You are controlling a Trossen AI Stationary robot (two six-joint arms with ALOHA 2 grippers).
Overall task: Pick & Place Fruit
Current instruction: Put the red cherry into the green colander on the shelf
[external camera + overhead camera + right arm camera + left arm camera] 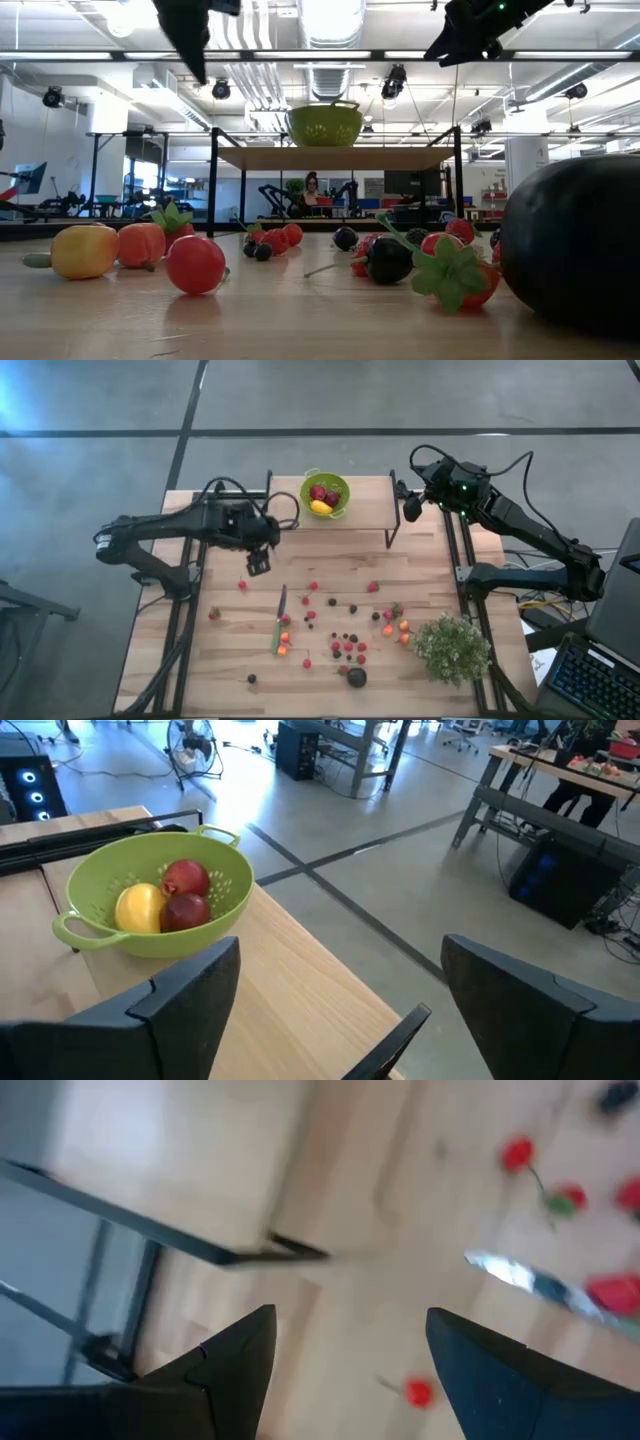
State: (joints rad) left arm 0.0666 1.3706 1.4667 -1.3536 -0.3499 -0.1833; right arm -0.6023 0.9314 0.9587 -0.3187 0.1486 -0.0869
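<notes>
Berry (242,586) sits at five o'clock just under my spread, empty left claw (259,563), nearer than the right claw (411,507), also spread.

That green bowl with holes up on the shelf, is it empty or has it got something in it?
Not empty. The green perforated bowl holds three pieces of fruit: two round red ones and a yellow one, seen in the right wrist view.

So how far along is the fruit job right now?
Early. The green colander on the raised shelf holds three fruits: two red, one yellow. Neither arm carries anything: right gripper is open beside the colander, left gripper open above the table. Most small fruit, plus the big dark one, remains scattered on the table.
</notes>
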